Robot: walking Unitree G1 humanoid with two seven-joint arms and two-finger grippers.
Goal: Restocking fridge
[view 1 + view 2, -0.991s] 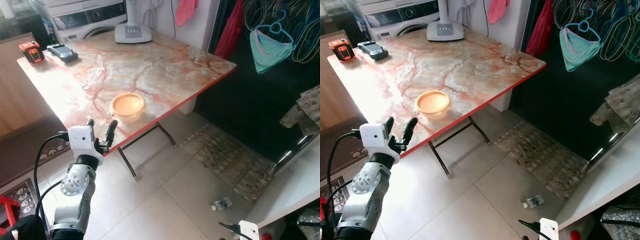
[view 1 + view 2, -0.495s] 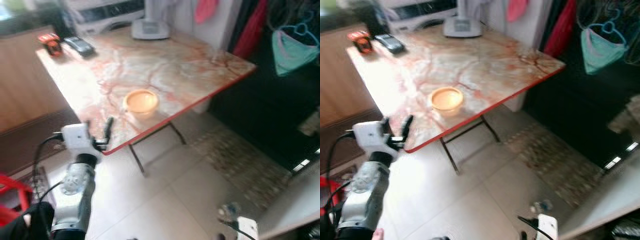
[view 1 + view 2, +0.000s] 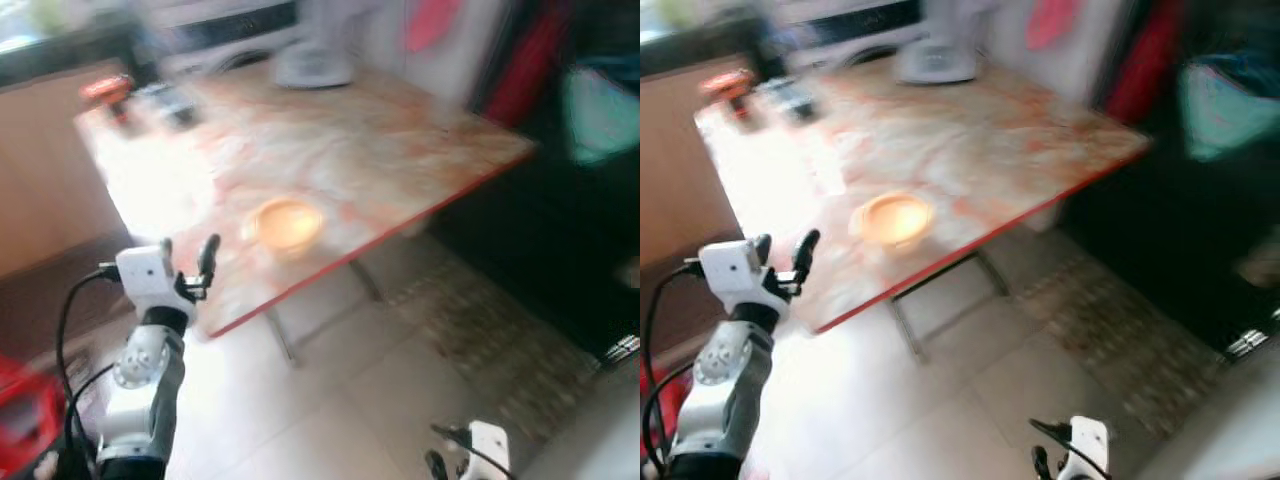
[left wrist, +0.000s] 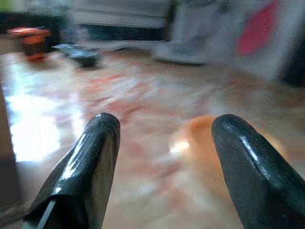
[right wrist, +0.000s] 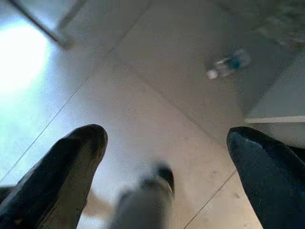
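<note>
A shallow orange bowl (image 3: 286, 222) sits on the marble-patterned table (image 3: 400, 130), close to its red front edge. My left gripper (image 3: 187, 252) is raised at the table's near corner, to the left of the bowl and short of it. It is open with nothing between its fingers. The left wrist view looks over the tabletop past the two fingers (image 4: 97, 143), with the blurred bowl (image 4: 205, 143) ahead. Low at my right side, the right gripper (image 5: 164, 136) is open and points down at the tiled floor.
On the table's far side are an orange device (image 3: 105, 88), a dark handset (image 3: 165, 100) and a white appliance base (image 3: 312, 65). A small water bottle (image 5: 228, 64) lies on the floor beside a white cabinet edge (image 5: 281, 95). A patterned rug (image 3: 470, 320) lies right of the table's folding legs.
The head views have shifted and blurred, so the camera is moving. My left gripper stays raised and open by the table corner. The bowl has not moved on the table.
</note>
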